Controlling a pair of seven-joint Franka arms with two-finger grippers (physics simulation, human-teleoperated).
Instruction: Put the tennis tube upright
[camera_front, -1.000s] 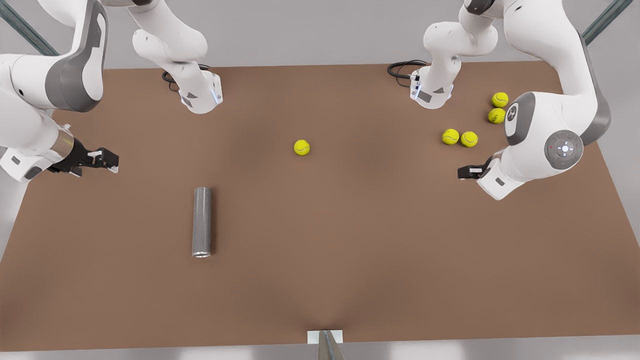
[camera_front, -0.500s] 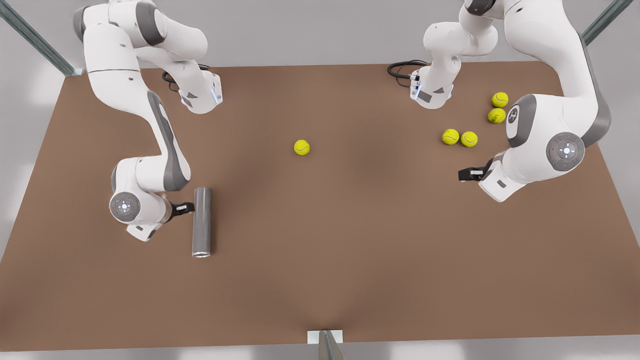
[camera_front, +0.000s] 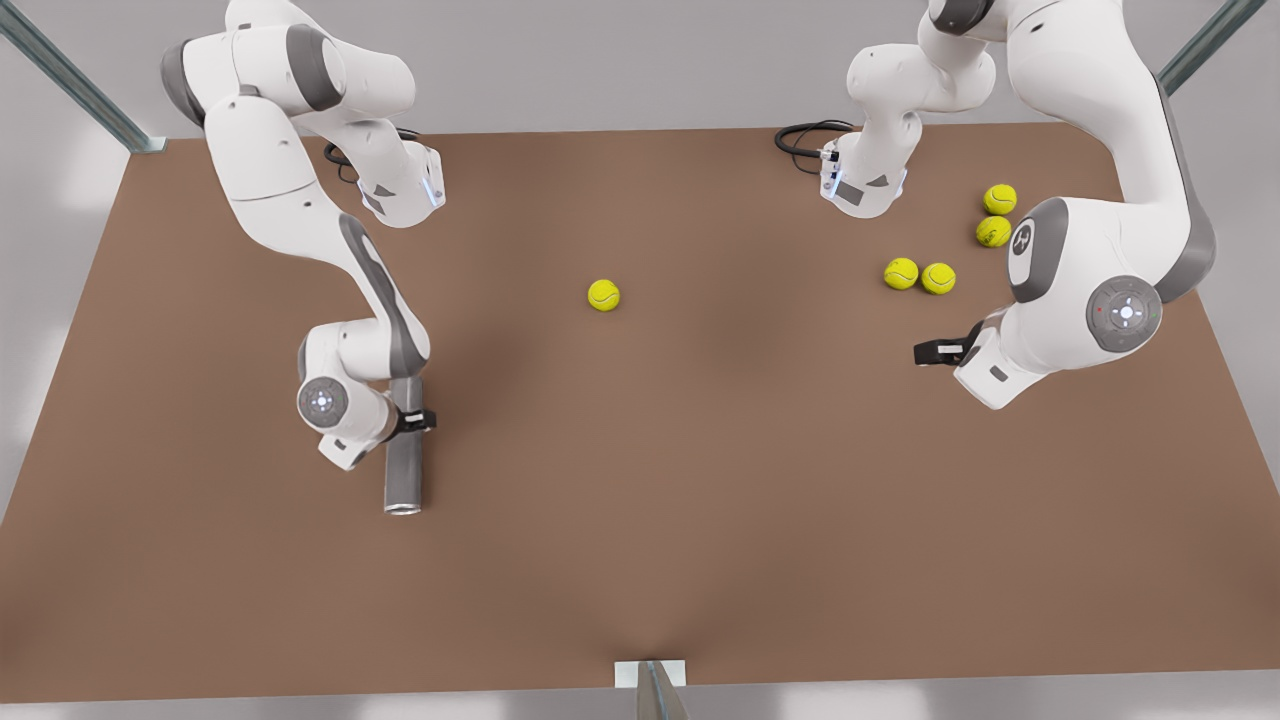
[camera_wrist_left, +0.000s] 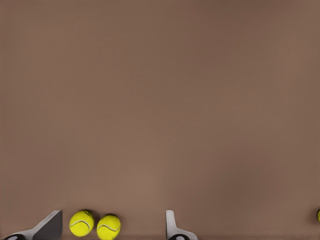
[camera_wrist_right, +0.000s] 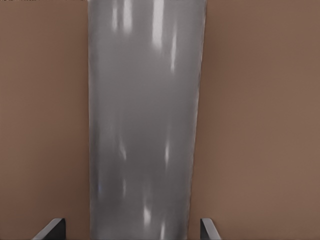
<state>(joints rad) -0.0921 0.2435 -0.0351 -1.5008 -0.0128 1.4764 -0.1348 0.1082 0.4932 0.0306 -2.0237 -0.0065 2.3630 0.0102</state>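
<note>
Between the right tool's (camera_front: 412, 421) spread fingers (camera_wrist_right: 54, 229) the tennis tube (camera_front: 404, 455) lies flat, long axis crosswise to them; left tool (camera_front: 930, 351) waits, spread.

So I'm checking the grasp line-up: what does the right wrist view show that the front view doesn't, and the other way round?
The right wrist view alone shows the right gripper open, one fingertip on each side of the tennis tube, with a gap between each and the tube's wall. The front view alone shows the tube's silvery rim, five tennis balls, and the left gripper waiting near the front view's right. Both show the tube lying on the brown table with the right gripper over it.
</note>
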